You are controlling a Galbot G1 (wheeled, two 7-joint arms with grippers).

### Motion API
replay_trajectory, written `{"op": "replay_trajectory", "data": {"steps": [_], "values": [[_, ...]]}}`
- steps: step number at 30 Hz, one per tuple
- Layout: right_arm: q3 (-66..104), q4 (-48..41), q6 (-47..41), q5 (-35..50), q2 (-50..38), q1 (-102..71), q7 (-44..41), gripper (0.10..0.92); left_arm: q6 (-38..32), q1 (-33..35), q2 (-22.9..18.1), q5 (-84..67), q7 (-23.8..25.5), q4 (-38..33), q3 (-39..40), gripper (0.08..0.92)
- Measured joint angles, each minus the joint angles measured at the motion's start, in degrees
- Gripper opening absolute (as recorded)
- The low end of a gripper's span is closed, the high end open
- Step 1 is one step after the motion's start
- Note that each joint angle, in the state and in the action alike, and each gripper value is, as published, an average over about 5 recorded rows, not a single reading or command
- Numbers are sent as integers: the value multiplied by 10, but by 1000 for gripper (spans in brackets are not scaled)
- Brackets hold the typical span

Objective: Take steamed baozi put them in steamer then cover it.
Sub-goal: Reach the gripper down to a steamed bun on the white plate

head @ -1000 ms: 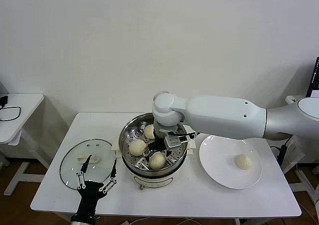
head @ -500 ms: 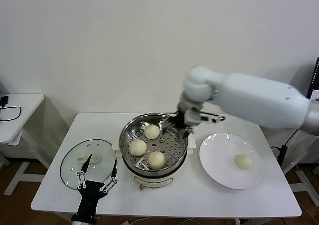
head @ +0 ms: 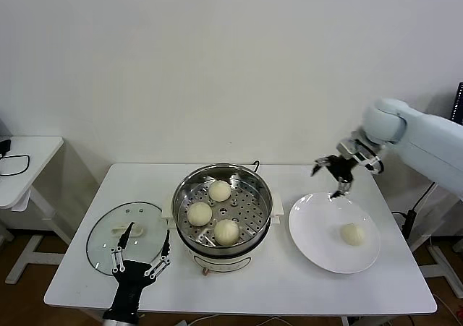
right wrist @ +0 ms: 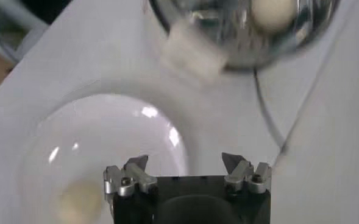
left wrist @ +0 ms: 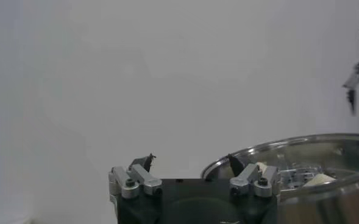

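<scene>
White table bears steamer holding three baozi, plate holding one.

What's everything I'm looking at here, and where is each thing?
Round cream-white pleated buns: four; three in the steamer, one on the plate.
Shiny round stainless-steel steamer: one, on a cream-white base, table centre.
Flat round white plate: one, beside the steamer on the robot's right.
Clear round glass cover: one, metal rim, cream-white handle, lying on the table to the steamer's left.
White rectangular table: one, under everything.
Small white side table: one, far left, with a black cable.
Left hand: black, open, over the cover's near edge.
Right hand: black, open, above the plate's far edge.
</scene>
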Motion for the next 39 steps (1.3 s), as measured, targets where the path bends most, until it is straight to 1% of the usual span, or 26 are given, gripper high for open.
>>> {"op": "replay_trajectory", "data": {"steps": [14,32,35,39], "values": [[42,-63,-29,-28,-14,-115,13,823,0,-1,-2,0,0,4,-1,823],[61,-96,-36,-50,-3,-166,31,822,-1,-1,-4,0,0,8,-1,823],[61,-96,-36,-52,-2,-168,32,798,-1,-1,-4,0,0,9,-1,823],[61,-95,-37,-54,-3,-168,33,702,-2,-2,-4,0,0,10,0,823]]}}
